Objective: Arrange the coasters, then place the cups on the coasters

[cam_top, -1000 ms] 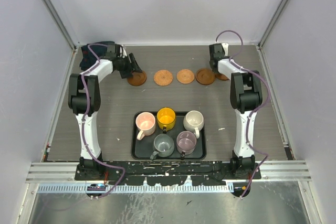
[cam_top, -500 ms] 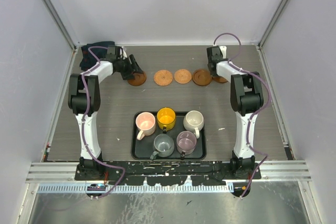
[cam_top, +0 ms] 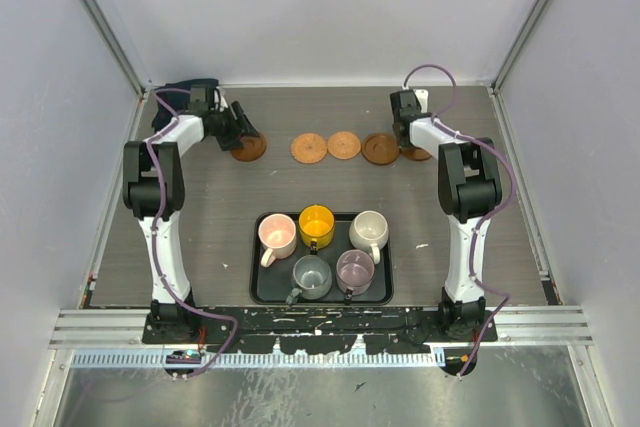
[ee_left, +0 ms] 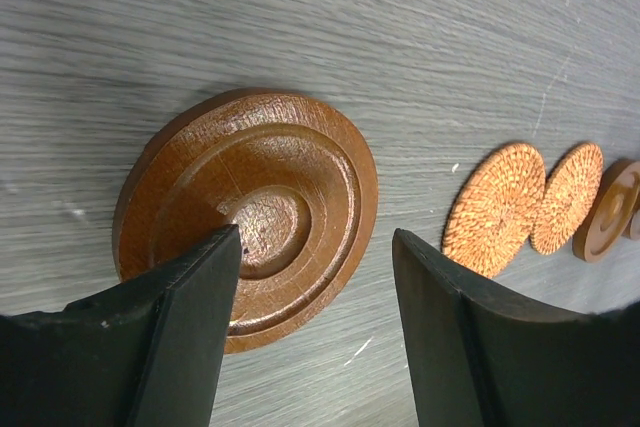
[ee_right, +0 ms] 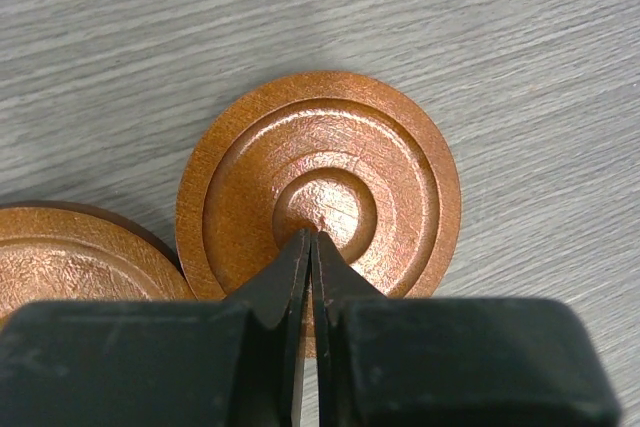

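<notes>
**Both end coasters dragged leftward along the far row**

You've shifted the whole row left since a second ago. Nearest you, the black rectangular tray (cam_top: 256, 282) holds all five small handled mugs: pink (cam_top: 277, 235), yellow (cam_top: 316, 222), cream (cam_top: 369, 229), grey-teal (cam_top: 311, 274) and mauve (cam_top: 354, 269). None is on a coaster yet.

Farther back, the left gripper (ee_left: 312, 247) is half open and grips nothing. It straddles a ridged brown wooden disc coaster (ee_left: 270, 197) with one fingertip (ee_left: 215, 257) at the centre dimple, probably to slide it.

Two orange woven round coasters (cam_top: 308, 147) (cam_top: 344, 144) lie between the arms.

The right gripper (ee_right: 312, 242), shut and empty, pins another ridged wooden coaster (ee_right: 330, 167). Its neighbour (ee_right: 70, 257) touches the rim, so spread those.

A dark cloth lies to the left, and the back wall (cam_top: 320, 17) is close behind.
</notes>
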`<state>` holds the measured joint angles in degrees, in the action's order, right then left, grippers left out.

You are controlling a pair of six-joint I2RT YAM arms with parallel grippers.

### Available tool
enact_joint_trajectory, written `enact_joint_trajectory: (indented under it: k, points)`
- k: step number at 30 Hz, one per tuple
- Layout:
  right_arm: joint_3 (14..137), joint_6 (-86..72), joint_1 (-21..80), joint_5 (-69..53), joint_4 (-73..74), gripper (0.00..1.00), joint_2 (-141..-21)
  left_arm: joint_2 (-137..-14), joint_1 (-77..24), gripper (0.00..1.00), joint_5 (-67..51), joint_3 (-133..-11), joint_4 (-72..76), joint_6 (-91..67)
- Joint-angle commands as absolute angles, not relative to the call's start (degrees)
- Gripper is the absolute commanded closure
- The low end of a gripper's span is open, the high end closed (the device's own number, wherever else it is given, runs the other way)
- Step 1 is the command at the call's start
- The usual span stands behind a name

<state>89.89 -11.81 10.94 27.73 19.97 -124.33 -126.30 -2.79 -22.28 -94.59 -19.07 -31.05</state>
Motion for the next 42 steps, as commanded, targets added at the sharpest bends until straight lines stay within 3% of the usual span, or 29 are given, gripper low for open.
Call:
enact_joint_trajectory:
  k: [1, 18, 26, 33, 42]
  points:
    - [87.04, -13.95, 12.55, 22.26, 26.41, 0.90, -123.84, -125.54, -0.79, 0.36, -18.94, -96.69, -22.63, -29.82]
    - [87.23, -17.62, 13.86, 25.06, 27.99, 0.90, -122.78, -119.71, -1.96, 0.36, -29.06, -94.08, -15.93, -32.03]
    - [86.99, -18.37, 13.88, 24.91, 27.74, 0.90, -119.27, -115.34, -7.32, 0.42, -29.68, -93.34, -15.66, -29.81]
    - [84.80, -17.75, 13.89, 26.63, 26.49, 0.88, -112.72, -119.63, -15.11, 0.45, -30.20, -97.88, -18.91, -24.68]
    - [80.37, -16.83, 13.88, 29.29, 22.50, 0.87, -106.97, -126.01, -17.24, 0.52, -28.44, -102.48, -23.37, -22.26]
